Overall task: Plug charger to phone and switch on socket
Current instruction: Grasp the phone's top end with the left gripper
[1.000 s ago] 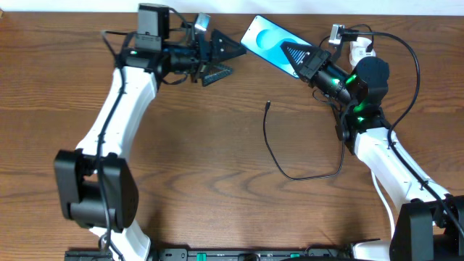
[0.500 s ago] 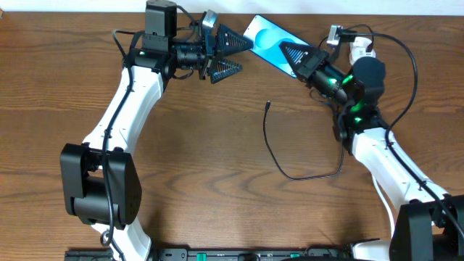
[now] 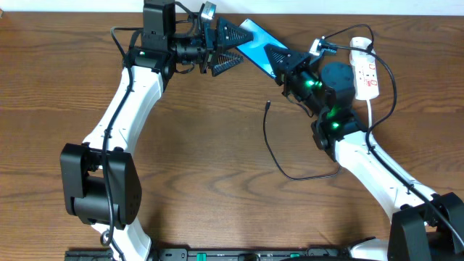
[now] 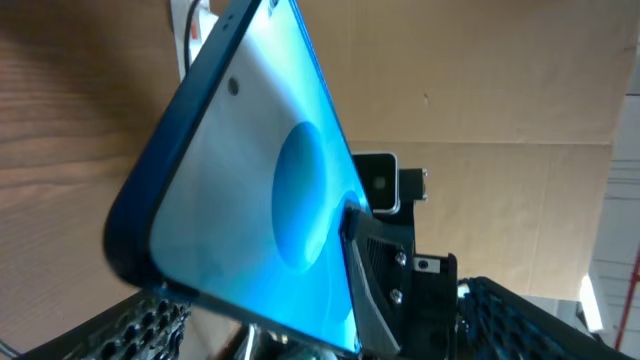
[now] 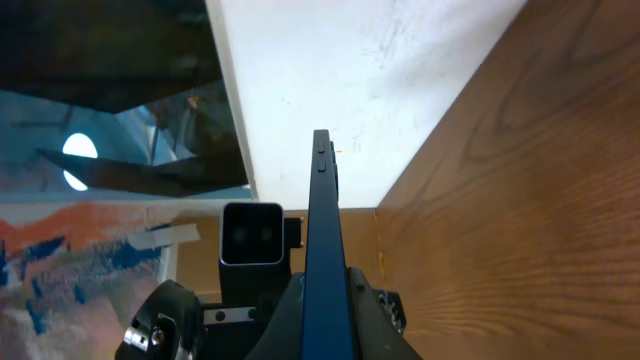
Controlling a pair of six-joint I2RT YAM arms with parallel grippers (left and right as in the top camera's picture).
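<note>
Near side of the desk (image 3: 203, 159): bare wood grain between the two arms, nothing gripped down here.
Charger (image 3: 304, 177): lying loose on the desk in an open loop, and neither tool has it. Its far run slips under the right arm.
Connector tip (image 3: 268, 106): pointing away from the arm bases, resting on the wood just short of the phone and apart from it.
Right tool (image 3: 274, 52): clenched on the phone! The right wrist view shows the handset edge-on, rising straight out from between the fingers (image 5: 285, 320).
Phone (image 3: 254, 43): bridging the gap between the two tools, cyan screen up, running on a slant from the right tool toward the far-left. It looks tipped up off the desk, though the overhead angle does not settle that.
Phone up close (image 4: 250, 180): fills the left wrist camera, lighter swirl glowing, one rounded corner lowest.
Left tool (image 3: 243, 47): released, fingers spread wide, with the phone's far end right at the opening. I cannot tell if either finger touches it.
Socket (image 3: 365, 69): white strip over to the right, beside the right arm and well apart from the phone. Its white cord (image 3: 368, 109) trails back toward the near side.
</note>
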